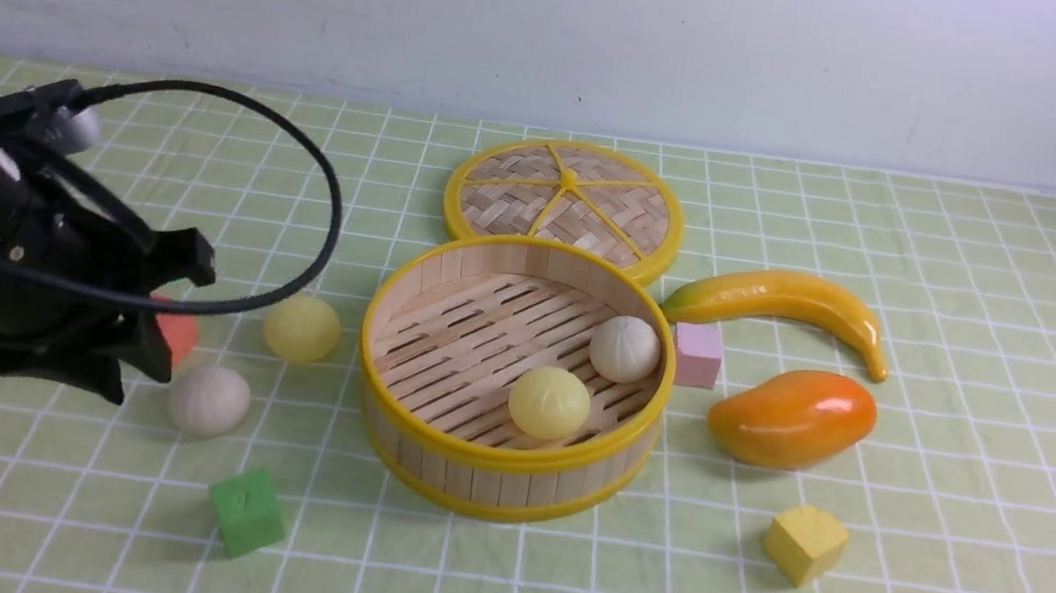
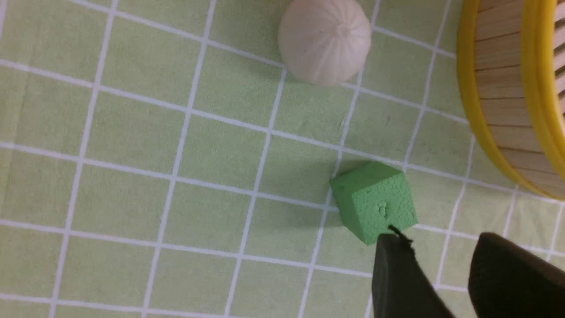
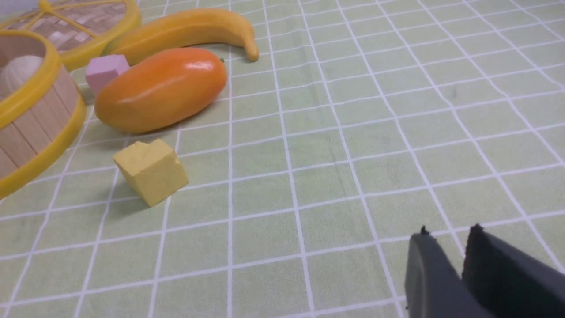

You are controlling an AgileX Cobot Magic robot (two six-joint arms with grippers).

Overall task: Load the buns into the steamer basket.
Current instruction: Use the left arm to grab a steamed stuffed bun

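In steamer basket — yellow bun, white bun | left jaws apart | right jaws narrowly apart

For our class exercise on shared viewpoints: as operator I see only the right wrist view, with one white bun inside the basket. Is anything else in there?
Observer: Yes, a pale yellow bun lies in the steamer basket beside the white bun.
Operator: Any buns outside?
Observer: Two, on the cloth left of the basket: an off-white bun and a second yellow bun.
Operator: And the left arm?
Observer: Its left fingers stand apart, empty, close to that off-white bun.
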